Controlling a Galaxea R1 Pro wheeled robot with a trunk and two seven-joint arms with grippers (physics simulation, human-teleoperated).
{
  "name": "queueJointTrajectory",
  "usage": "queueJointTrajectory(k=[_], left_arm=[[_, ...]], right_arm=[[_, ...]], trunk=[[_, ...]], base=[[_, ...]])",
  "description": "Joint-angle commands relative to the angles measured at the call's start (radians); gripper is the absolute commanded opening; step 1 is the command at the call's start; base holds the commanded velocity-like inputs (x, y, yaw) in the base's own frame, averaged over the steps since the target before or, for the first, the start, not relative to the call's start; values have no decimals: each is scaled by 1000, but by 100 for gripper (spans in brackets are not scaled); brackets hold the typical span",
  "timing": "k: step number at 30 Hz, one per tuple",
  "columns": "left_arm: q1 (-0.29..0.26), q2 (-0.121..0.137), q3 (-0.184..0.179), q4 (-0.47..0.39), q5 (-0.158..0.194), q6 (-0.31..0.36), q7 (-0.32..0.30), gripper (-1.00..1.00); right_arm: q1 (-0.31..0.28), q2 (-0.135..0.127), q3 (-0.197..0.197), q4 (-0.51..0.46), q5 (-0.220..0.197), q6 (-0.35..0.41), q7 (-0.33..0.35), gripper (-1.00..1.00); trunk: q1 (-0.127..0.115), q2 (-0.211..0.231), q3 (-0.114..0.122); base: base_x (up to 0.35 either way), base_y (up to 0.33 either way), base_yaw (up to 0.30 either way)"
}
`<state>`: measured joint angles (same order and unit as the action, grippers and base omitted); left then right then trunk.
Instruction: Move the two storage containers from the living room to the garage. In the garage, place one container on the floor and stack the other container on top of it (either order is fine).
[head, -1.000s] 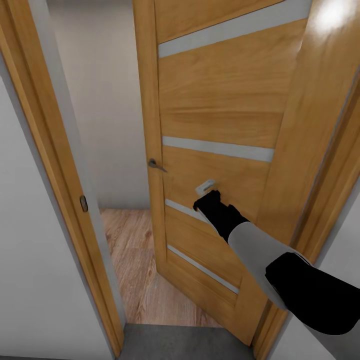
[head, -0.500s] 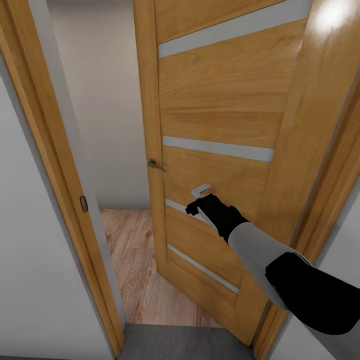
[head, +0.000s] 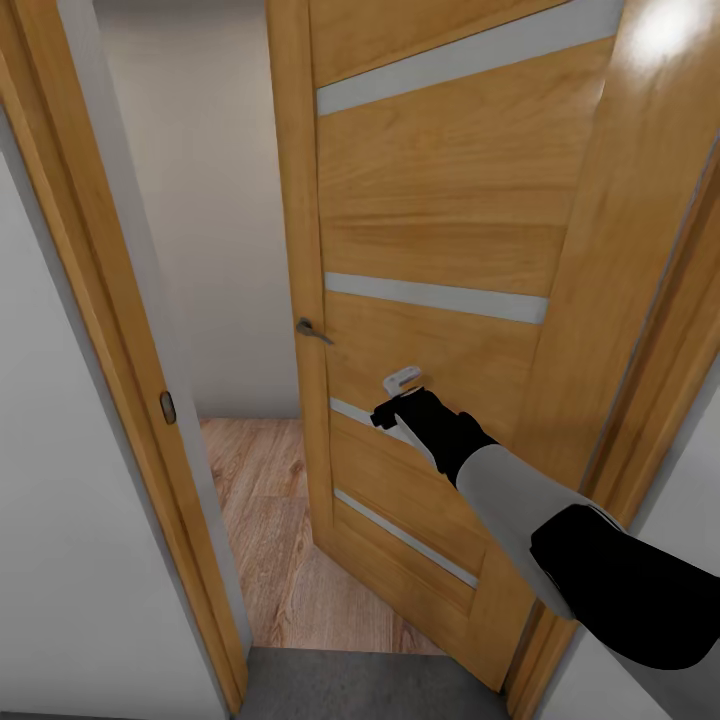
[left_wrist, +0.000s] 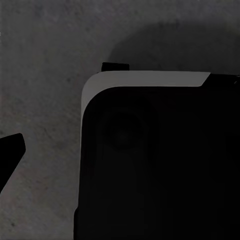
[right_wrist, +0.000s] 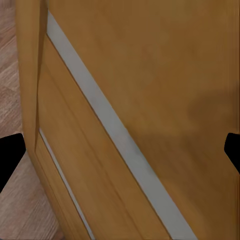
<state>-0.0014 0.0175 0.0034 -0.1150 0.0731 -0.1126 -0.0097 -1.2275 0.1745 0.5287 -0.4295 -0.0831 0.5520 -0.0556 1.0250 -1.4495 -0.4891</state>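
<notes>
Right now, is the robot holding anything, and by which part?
Nothing. The right gripper is open against the door, its fingertips spread wide with only door panel between them.

Right arm (head: 560, 520) outstretched, end effector (head: 398, 395) wide apart.

the scene is evenly and softly lit, with no single lamp to be seen. a bright white glare spot is thrown on the glossy honey-coloured wooden door at the top right. the varnished wooden door with pale grey stripes (head: 440, 220) is rendered with a mild sheen and slightly smeared grain. the room beyond is shown dimmer. in the left wrist view the rough dark grey floor (left_wrist: 45, 75) is dim and grainy, and a soft-edged shadow is cast on it. wrist pictures are somewhat blurred.
</notes>
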Motion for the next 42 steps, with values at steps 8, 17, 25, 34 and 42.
queueJointTrajectory(k=[8, 17, 25, 34, 42], left_arm=[[0, 0, -1, 0, 9, -2, -1, 100], [0, 1, -5, 0, 7, -2, -3, 100], [0, 1, -5, 0, 6, -2, -3, 100], [0, 1, -5, 0, 5, -2, -3, 100], [0, 1, 0, 0, 6, -3, -2, 100]], right_arm=[[-1, 0, 13, -1, 11, -51, -94, 100], [-1, 0, 17, -3, 57, -52, -134, 100], [-1, 0, 24, -2, 56, 3, -251, 100], [-1, 0, 30, 19, 52, 32, -322, 100], [-1, 0, 29, 41, 56, 32, -326, 100]], trunk=[[0, -1, -1], [0, -1, -1], [0, -1, -1], [0, -1, -1], [0, -1, -1]], base=[[0, 0, 0], [210, 0, 0], [226, 0, 0], [5, 0, 0], [0, 0, 0]])
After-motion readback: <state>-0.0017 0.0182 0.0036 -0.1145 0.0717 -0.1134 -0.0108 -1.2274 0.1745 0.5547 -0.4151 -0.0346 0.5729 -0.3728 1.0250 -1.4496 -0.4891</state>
